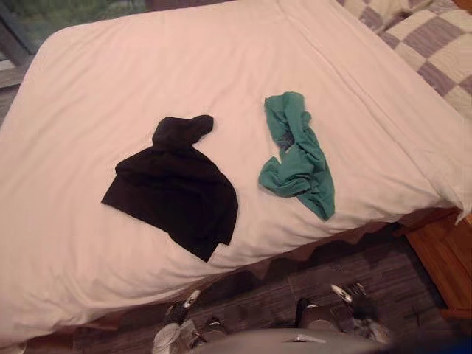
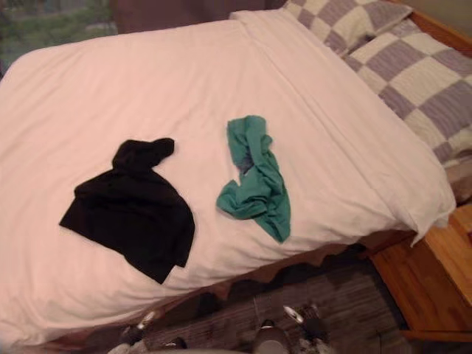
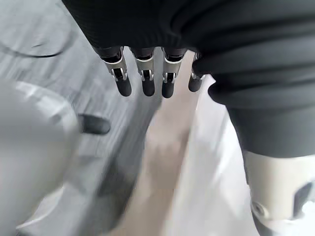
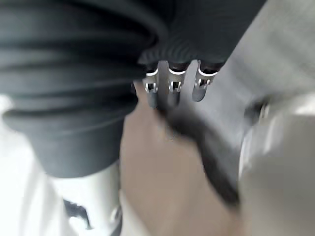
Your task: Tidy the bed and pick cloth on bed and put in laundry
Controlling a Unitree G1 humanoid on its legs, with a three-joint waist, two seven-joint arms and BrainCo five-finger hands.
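Note:
A black garment (image 1: 173, 188) lies crumpled on the white bed (image 1: 133, 66), near its front edge. To its right a teal cloth (image 1: 299, 155) lies bunched in a long strip, also seen as the teal cloth (image 2: 256, 175) in the right eye view. My left hand (image 3: 142, 73) hangs beside the bed's edge with straight, relaxed fingers and holds nothing. My right hand (image 4: 172, 86) hangs the same way, fingers straight, nothing in it.
Checked pillows (image 2: 413, 66) lie at the head of the bed on the right. A wooden bedside stand (image 1: 446, 254) is at the lower right. Dark wood floor (image 1: 324, 273) runs along the bed's front edge.

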